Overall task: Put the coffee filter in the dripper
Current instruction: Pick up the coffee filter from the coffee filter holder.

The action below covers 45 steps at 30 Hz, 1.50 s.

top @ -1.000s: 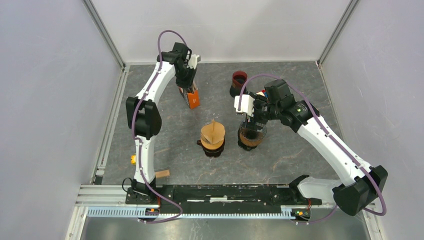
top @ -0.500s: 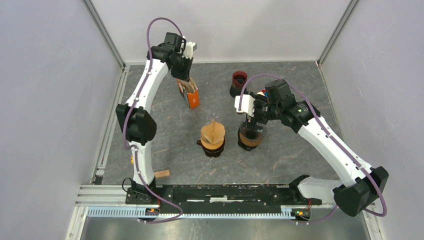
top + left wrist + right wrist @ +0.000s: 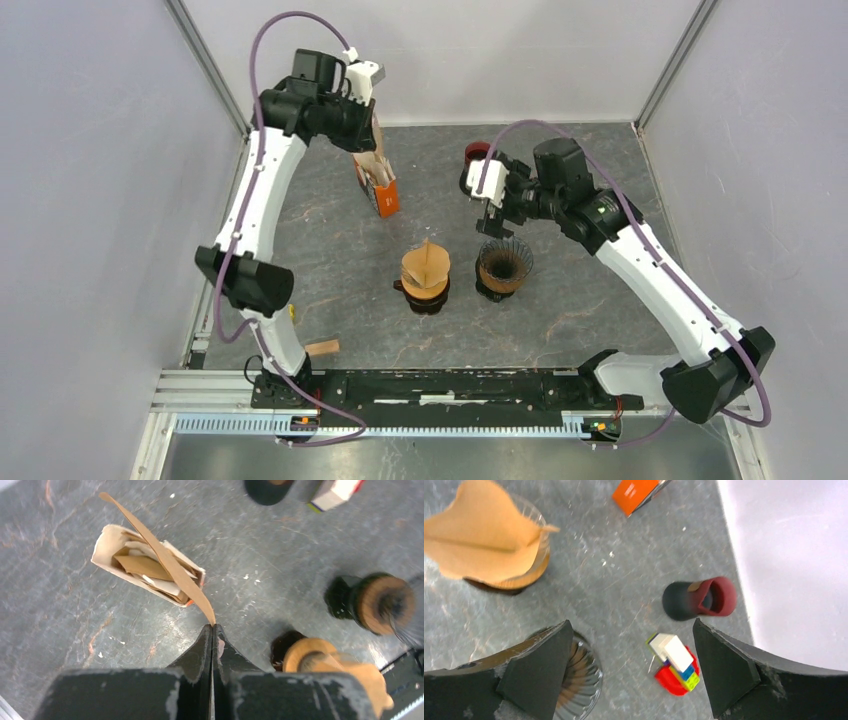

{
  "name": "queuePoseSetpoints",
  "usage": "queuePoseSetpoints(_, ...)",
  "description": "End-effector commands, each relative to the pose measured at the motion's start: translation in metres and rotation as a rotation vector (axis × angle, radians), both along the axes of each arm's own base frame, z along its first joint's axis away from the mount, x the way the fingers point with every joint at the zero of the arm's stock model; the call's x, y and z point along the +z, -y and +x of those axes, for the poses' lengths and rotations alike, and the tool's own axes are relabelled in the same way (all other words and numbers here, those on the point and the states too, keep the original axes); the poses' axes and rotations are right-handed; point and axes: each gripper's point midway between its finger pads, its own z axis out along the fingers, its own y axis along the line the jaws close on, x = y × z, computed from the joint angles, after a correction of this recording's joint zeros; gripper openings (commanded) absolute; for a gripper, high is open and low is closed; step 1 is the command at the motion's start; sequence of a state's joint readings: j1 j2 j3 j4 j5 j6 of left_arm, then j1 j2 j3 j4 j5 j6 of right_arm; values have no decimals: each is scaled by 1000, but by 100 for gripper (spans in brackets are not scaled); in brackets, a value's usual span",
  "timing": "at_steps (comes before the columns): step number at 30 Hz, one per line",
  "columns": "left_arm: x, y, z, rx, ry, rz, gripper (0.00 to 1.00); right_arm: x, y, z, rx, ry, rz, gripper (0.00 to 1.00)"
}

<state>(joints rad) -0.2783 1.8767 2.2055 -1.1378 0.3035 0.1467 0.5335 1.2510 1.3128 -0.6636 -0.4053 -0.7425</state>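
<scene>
Upper left of the overhead view: the left pincer [image 3: 212, 628] is closed tight on one corner of a brown paper coffee filter [image 3: 165, 560], which hangs edge-on. The filter's far end reaches over the open orange box [image 3: 386, 196]. More folded filters stand in that box. Whether the held filter touches them cannot be told.

Centre of the frame: a dark dripper [image 3: 426, 288] stands on the counter [image 3: 330, 260] with a filter cone [image 3: 425, 265] seated in it, one flap raised.

Just right of it, apart: a second dripper [image 3: 503, 265], ribbed and brownish, with no paper visible inside.

Above this dripper: the right pincer [image 3: 631, 621], jaws wide apart, gripping nothing. In the wrist view the ribbed dripper's rim shows at lower left beside one finger [image 3: 539, 670].

Upper right of centre: a dark red cup [image 3: 701, 600] stands upright on the counter, and a small stack of coloured blocks [image 3: 674, 662] sits near it.
</scene>
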Motion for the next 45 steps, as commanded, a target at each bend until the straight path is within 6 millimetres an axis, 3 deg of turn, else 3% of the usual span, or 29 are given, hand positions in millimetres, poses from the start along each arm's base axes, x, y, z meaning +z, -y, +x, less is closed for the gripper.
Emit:
queuePoseSetpoints(1,64,16,-64,-280,126,-81,2,64,-23,18,11,105,179,98)
queuePoseSetpoints(4,80,26,-105,-453,140,-114,2,85,-37,19,58,113,233,98)
queuePoseSetpoints(8,78,41,-160,-681,160,-46,2,106,-45,18,105,137,269,98)
queuePoseSetpoints(14,67,68,-215,-892,192,0,2,108,-42,-1,195,168,228,98)
queuePoseSetpoints(19,65,82,-235,-986,250,4,2,88,-38,-31,296,139,207,98)
queuePoseSetpoints(24,61,87,-242,-1035,293,19,2,73,-38,-66,439,84,198,98)
queuePoseSetpoints(30,58,93,-245,-1063,313,31,2,51,-46,-79,506,-20,237,97)
queuePoseSetpoints(33,61,93,-244,-1058,339,29,2,37,-50,-83,537,-93,236,84)
queuePoseSetpoints(36,60,93,-242,-1054,355,33,2,28,-51,-84,555,-134,216,60)
queuePoseSetpoints(37,56,92,-240,-1050,354,51,2,25,-50,-85,560,-146,204,40)
queuePoseSetpoints(41,51,90,-238,-1050,346,66,2,20,-46,-81,525,-126,179,11)
queuePoseSetpoints(43,49,91,-240,-1057,335,55,2,20,-44,-78,498,-109,175,0)
queuePoseSetpoints(45,48,96,-241,-1057,324,25,4,20,-42,-77,480,-96,178,0)
